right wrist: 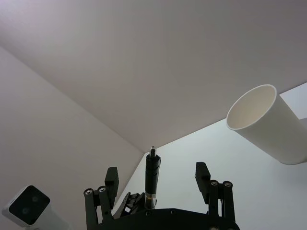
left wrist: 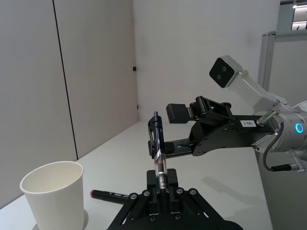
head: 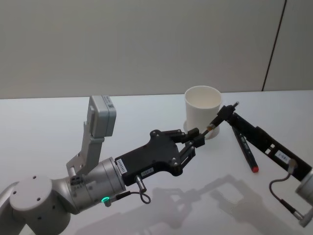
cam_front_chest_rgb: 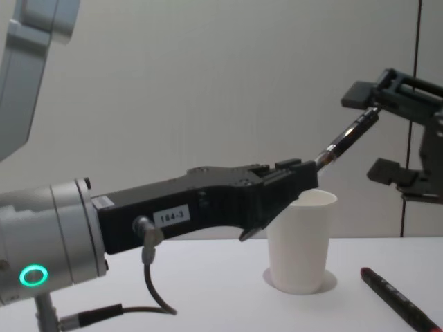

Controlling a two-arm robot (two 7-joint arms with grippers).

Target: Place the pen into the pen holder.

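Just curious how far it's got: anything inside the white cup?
Inside the pen holder the wall shows bare; the bottom is hidden. The left gripper holds the pen outside it, right gripper open around the pen's top.

We saw the pen holder (head: pixel 203 110) as plain white paper, matt and smooth-walled, with a rolled rim. The pen (left wrist: pixel 159 153) looked like glossy black plastic with a clear stretch of barrel. The left gripper (head: pixel 195 136) and the right gripper (cam_front_chest_rgb: pixel 372 131) had matt black hard casings, plastic or coated metal we could not tell, dotted with small bright screw heads. The left arm's joint (head: pixel 93 183) looked like satin silver-grey metal. The table (head: pixel 44 132) was smooth and white. The marker (head: pixel 246 149) looked like black plastic with a red end.
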